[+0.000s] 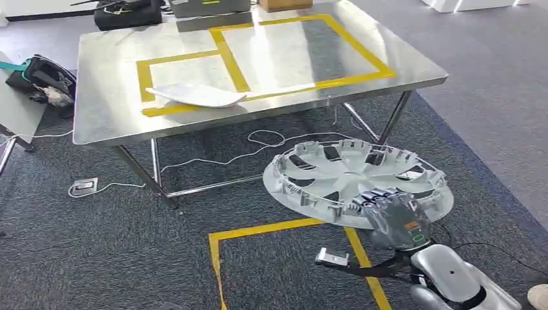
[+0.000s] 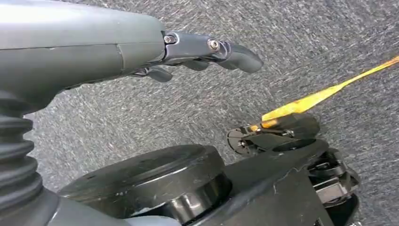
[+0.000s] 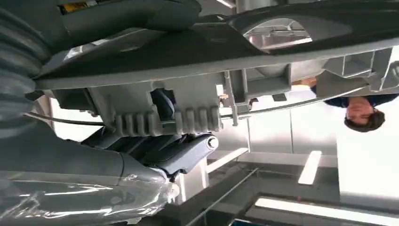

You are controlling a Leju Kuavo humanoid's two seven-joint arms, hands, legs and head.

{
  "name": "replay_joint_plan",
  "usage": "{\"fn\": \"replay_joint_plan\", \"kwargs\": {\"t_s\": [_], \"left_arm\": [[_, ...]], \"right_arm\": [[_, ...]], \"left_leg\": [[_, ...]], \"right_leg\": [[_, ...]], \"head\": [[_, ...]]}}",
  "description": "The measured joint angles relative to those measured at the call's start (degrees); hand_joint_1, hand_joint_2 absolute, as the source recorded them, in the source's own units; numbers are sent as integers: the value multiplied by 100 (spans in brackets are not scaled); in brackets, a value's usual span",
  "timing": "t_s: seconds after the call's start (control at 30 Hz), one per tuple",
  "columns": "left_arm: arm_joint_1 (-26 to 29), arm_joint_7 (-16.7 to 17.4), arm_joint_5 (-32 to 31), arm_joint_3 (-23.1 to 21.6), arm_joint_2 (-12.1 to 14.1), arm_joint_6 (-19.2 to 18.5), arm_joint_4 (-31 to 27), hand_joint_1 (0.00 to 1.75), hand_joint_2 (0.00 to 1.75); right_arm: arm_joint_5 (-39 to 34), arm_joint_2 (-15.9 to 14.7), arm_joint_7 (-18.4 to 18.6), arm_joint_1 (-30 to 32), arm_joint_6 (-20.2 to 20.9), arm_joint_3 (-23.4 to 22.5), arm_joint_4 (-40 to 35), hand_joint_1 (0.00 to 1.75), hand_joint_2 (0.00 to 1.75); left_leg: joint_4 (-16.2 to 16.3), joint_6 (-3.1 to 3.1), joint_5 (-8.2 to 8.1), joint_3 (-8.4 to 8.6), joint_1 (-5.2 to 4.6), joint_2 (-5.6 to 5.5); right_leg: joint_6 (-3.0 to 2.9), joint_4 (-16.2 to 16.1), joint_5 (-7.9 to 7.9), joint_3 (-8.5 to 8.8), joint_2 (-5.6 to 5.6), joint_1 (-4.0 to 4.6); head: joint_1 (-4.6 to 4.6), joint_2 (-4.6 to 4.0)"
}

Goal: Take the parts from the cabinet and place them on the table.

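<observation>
My right hand (image 1: 395, 216) grips the near rim of a silver wheel cover (image 1: 352, 174), which I hold roughly level above the carpet, short of the steel table (image 1: 110, 110). In the right wrist view the cover's ribbed rim (image 3: 188, 120) is clamped between my thumb and dark fingers (image 3: 188, 153). A flat white part (image 1: 197, 95) lies on the table's front left, across a yellow tape line. My left hand (image 2: 207, 52) hangs over the grey carpet with its fingers slightly curled and nothing in them.
Yellow tape (image 1: 294, 48) marks rectangles on the table, and more tape (image 1: 258, 230) marks the carpet. White cables (image 1: 258, 139) and a power strip (image 1: 84, 187) lie under the table. A black bag (image 1: 42, 77) sits at left. A person (image 3: 360, 110) stands beyond the cover.
</observation>
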Motion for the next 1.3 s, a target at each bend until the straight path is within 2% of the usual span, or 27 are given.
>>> {"fn": "replay_joint_plan", "kwargs": {"t_s": [0.2,0.43,0.53,0.7,0.97,1.03,1.07,1.1,1.13,1.17,1.23,1.27,1.3], "left_arm": [[6,85,205,-7,4,-35,0,0,175],[5,105,365,-6,11,-63,0,0,175],[3,173,406,-7,15,-63,0,0,175],[2,258,413,-7,20,-26,0,0,175],[2,275,398,-11,48,66,0,0,175],[0,275,406,-13,61,101,0,0,175],[-5,275,408,-13,66,116,0,0,175],[-5,275,411,-15,63,120,0,0,175],[4,275,415,-17,59,127,0,0,175],[6,273,417,-20,68,144,0,0,175],[5,273,439,-22,68,155,2,0,175],[6,273,450,-22,68,155,2,0,175],[13,275,459,-22,61,155,2,0,175]], "right_arm": [[-464,-737,-31,-141,470,-533,-536,175,175],[-1388,-1615,-243,-703,1397,-1058,-894,175,175],[-1705,-1873,-297,-960,1637,-1191,-900,175,175],[-1904,-2109,-324,-1068,1705,-1348,-898,175,175],[-2100,-2389,-348,-978,1762,-1663,-896,175,175],[-2146,-2494,-372,-1028,1856,-1729,-896,175,175],[-2175,-2526,-380,-1043,1908,-1761,-894,175,175],[-2186,-2570,-380,-1082,1939,-1783,-894,175,175],[-2190,-2605,-383,-1112,1978,-1794,-894,175,175],[-2201,-2640,-389,-1161,2011,-1816,-894,175,175],[-2210,-2675,-391,-1253,2070,-1831,-889,175,175],[-2214,-2681,-391,-1289,2096,-1831,-887,175,175],[-2218,-2688,-391,-1325,2127,-1831,-880,175,175]], "left_leg": [[0,8,0,-2,-9,0],[1,21,8,-7,-17,0],[1,23,10,-7,-17,0],[1,24,10,-8,-18,0],[57,133,-60,-28,-62,0],[42,186,-63,-28,-89,1],[-39,243,-102,-28,-84,5],[-65,279,-171,26,-68,-1],[-86,307,-158,111,-36,-1],[-81,332,-192,171,-29,-1],[-78,353,-255,243,-27,6],[-74,341,-289,278,-22,8],[-73,319,-335,340,-8,8]], "right_leg": [[11,0,7,-1,0,-11],[21,-1,14,-6,0,-19],[25,-1,16,-6,-2,-20],[25,-1,16,-6,-2,-20],[101,-13,-6,0,0,-66],[150,-70,8,18,4,-89],[199,35,72,36,3,-81],[222,29,63,54,1,-79],[220,85,-5,-32,-11,-86],[218,296,-120,-106,-17,-72],[249,1157,-487,-569,-22,-75],[276,1563,-612,-820,-22,-82],[301,1796,-626,-1000,-26,-93]], "head": [[2,0],[2,0],[2,0],[2,0],[2,0],[-2,0],[2,0],[11,0],[-2,2],[37,-2],[48,-2],[57,-2],[48,-2]]}}
